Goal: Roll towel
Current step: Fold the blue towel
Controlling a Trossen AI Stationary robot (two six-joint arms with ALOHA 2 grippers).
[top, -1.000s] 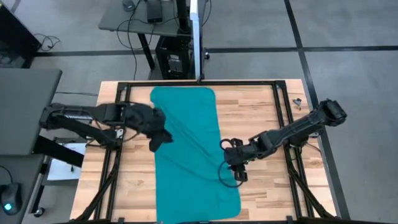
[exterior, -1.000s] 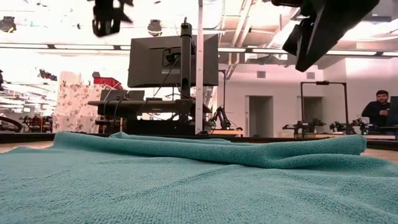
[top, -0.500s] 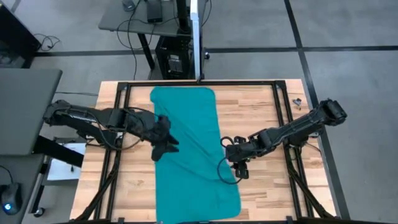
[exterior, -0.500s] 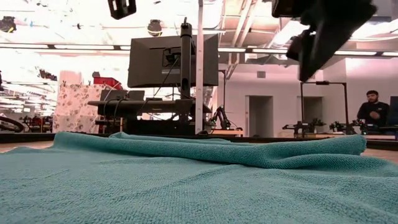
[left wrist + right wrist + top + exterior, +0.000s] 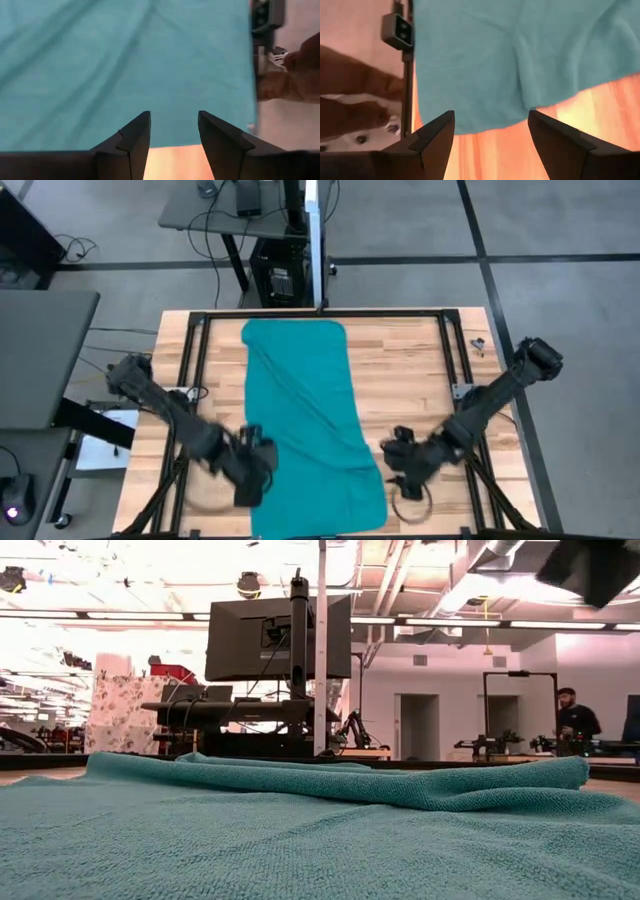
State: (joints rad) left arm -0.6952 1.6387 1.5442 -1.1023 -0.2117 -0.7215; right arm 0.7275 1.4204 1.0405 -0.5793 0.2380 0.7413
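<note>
The teal towel (image 5: 310,420) lies spread lengthwise on the wooden table, from the far edge to the near edge, with shallow creases across its middle (image 5: 400,785). My left gripper (image 5: 250,472) hovers open just off the towel's left edge near its near end. In the left wrist view its fingers (image 5: 172,120) point down at that edge of the towel (image 5: 125,60). My right gripper (image 5: 405,470) hovers open over bare wood beside the towel's right edge, also near the near end. In the right wrist view (image 5: 490,120) the towel's corner (image 5: 510,65) lies beyond the fingers.
Black frame rails (image 5: 190,380) run along the table's left, right and far sides. A small dark object (image 5: 478,343) lies at the far right. A cable loop (image 5: 408,505) hangs under my right gripper. A monitor stand (image 5: 290,650) rises beyond the far edge, and a person (image 5: 575,720) stands in the room.
My left gripper has swung from above the towel's left edge at mid-length toward the table's near edge and now hangs beside the towel's near left part. My right gripper has moved toward the near edge and a little right. The towel has not moved.
</note>
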